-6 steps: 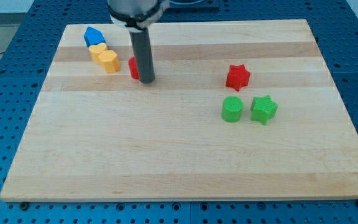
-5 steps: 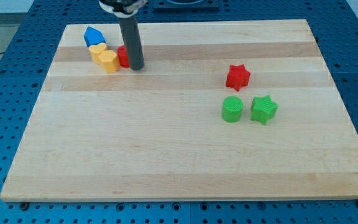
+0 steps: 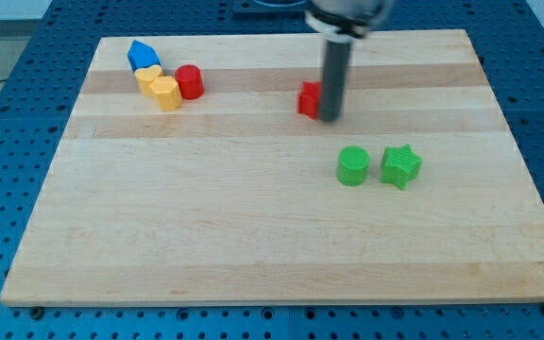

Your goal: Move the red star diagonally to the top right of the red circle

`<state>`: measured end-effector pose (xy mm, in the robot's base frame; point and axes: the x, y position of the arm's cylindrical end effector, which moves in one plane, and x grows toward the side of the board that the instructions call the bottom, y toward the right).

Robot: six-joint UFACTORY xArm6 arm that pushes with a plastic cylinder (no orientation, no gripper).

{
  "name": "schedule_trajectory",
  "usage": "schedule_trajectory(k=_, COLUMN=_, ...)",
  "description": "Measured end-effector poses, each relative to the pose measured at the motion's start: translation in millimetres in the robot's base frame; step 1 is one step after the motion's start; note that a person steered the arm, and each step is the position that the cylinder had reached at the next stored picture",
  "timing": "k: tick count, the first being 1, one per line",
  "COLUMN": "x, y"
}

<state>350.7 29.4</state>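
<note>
My tip (image 3: 331, 119) has no jaws to open or close and sits pressed against the red star's (image 3: 308, 99) right side, mid-board, well right of the red circle (image 3: 190, 82) beside the yellow blocks (image 3: 161, 90).

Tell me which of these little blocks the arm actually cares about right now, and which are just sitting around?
Part of the job:
red star, partly hidden behind the rod
red circle, near the view's top left
my tip, touching the star's right side

Just lying about:
blue block
two yellow blocks
green circle
green star
</note>
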Motion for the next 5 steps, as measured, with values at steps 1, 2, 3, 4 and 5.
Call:
schedule_trajectory(k=1, x=-56, y=-66)
schedule_trajectory(k=2, x=-76, y=-17)
schedule_trajectory(k=3, x=-105, y=-7)
schedule_trajectory(k=4, x=-100, y=-76)
schedule_trajectory(k=5, x=-73, y=-95)
